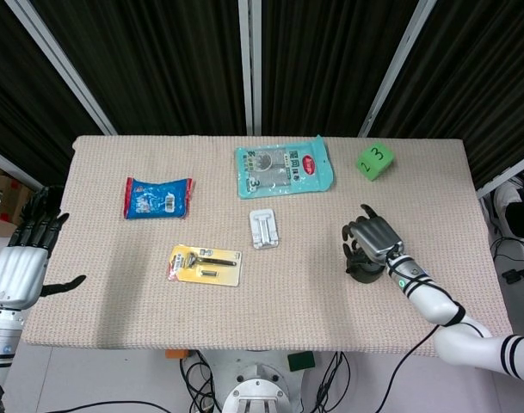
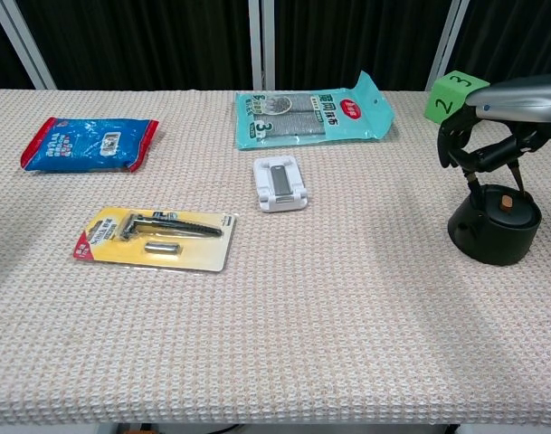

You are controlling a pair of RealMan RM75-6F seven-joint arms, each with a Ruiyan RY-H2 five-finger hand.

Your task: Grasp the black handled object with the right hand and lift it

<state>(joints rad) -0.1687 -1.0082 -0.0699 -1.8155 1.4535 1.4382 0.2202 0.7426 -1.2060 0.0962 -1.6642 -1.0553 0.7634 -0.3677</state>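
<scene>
The black handled object (image 1: 366, 270) (image 2: 494, 228), a small round pot with an arched handle, stands on the table's right side. My right hand (image 1: 371, 236) (image 2: 492, 136) is over it, and its fingers (image 2: 462, 149) curl down around the handle, which they mostly hide. The pot's base still rests on the cloth. My left hand (image 1: 22, 258) hangs off the table's left edge with fingers apart, holding nothing; only the head view shows it.
A green numbered cube (image 1: 375, 160) (image 2: 456, 95) sits behind the pot. A teal pouch (image 1: 284, 168), a white holder (image 1: 264, 228), a razor pack (image 1: 206, 264) and a blue packet (image 1: 158, 197) lie further left on the beige table (image 1: 287, 310).
</scene>
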